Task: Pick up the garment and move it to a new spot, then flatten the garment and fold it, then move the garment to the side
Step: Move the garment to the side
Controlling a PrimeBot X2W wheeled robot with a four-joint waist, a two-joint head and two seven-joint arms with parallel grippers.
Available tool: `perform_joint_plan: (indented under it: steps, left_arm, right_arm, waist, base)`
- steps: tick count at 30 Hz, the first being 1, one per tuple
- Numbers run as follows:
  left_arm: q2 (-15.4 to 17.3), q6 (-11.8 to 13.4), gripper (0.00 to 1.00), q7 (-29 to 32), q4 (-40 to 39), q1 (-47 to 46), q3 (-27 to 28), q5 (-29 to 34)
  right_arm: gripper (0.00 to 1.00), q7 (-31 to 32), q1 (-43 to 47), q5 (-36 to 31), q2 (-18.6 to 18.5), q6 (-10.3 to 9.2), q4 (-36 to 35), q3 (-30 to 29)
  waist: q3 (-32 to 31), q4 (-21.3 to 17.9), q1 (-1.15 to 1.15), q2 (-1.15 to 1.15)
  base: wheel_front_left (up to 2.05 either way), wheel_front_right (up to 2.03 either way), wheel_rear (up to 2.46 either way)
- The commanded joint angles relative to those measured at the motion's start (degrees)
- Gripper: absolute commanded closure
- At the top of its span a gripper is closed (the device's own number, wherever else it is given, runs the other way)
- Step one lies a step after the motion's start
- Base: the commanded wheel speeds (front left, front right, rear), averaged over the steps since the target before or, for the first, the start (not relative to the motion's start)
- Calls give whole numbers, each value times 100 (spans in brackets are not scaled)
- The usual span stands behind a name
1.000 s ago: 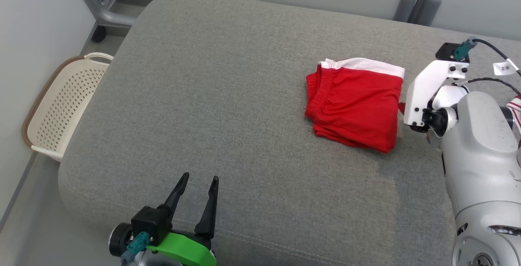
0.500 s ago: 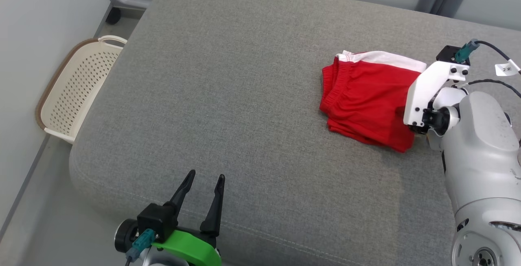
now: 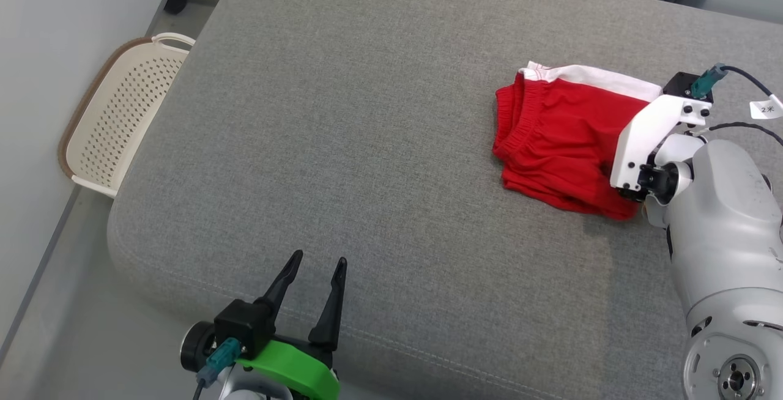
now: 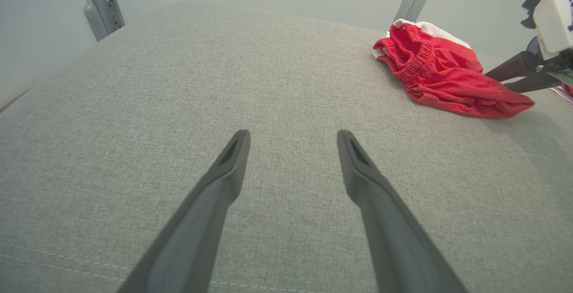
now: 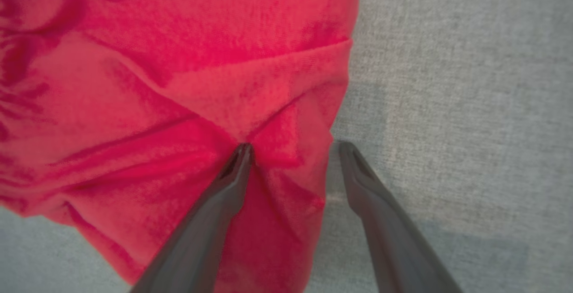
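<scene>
We look down on a grey upholstered cushion with the garment lying on its right side, well away from the front edge. It is a pair of red shorts, folded into a rough block. The gathered elastic waistband faces our left and a white strip of cloth shows along the far side.

Our right gripper is down at the garment's near right corner, fingers spread wide and closed on nothing. In the right wrist view, one fingertip presses on the creased red cloth, and the other rests on bare grey fabric just beside the garment's edge. That edge runs between the two fingers. From the head view the fingers themselves are hidden under the white wrist bracket, which overlaps the right edge of the shorts.

Our left gripper hangs over the front left part of the cushion, well apart from the garment, its fingers also wide and empty, pointing across the grey surface.

A cream perforated basket stands on the floor against the cushion's left side.
</scene>
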Motion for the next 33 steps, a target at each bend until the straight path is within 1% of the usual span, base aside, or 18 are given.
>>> perform_joint_plan:
  steps: [1, 3, 6, 10, 14, 21, 24, 30, 33]
  left_arm:
    - [-14, -16, 0, -17, 9, -103, -8, -30]
    - [-24, -17, 0, -17, 10, -122, -6, -33]
    - [-34, -18, 0, -17, 26, -155, 39, -39]
    - [-20, 7, 0, -17, 41, -143, 126, -22]
    - [19, 19, 0, -17, 25, -129, 174, 1]
    - [89, 39, 0, -17, -30, -65, 233, 46]
    - [120, 53, 0, -17, -50, -20, 257, 53]
    - [176, 93, 0, -14, -100, 0, 271, 40]
    - [199, 111, 0, -10, -126, -3, 265, 30]
  right_arm:
    - [49, -46, 3, -88, 10, -1, 137, -40]
    - [100, -125, -70, -116, 10, -1, 268, -35]
    - [100, -338, -183, -237, -4, -4, 400, 46]
    - [100, -505, -201, -491, -26, -7, 301, 113]
    - [100, -581, -199, -565, -10, -6, 260, 246]
    - [100, -646, -87, -566, -7, -5, 353, 903]
    - [100, -536, 4, -617, -13, -5, 352, 1187]
    - [100, -361, 2, -461, -212, -5, 322, 1744]
    - [100, -326, 5, -323, -386, -5, 252, 1981]
  waist:
    - [38, 8, 0, 0]
    - [67, 5, 0, 0]
    - [86, -50, 0, 0]
    - [-15, -205, 0, 0]
    - [-103, -346, 0, 0]
    - [-356, -765, 0, 0]
    - [-463, -965, 0, 0]
    - [-559, -1308, 0, 0]
    - [-550, -1444, 0, 0]
  base:
    - [0, 0, 0]
    - [0, 0, 0]
    - [0, 0, 0]
    - [0, 0, 0]
    - [0, 0, 0]
    - [0, 0, 0]
    - [0, 0, 0]
    - [0, 0, 0]
    - [0, 0, 0]
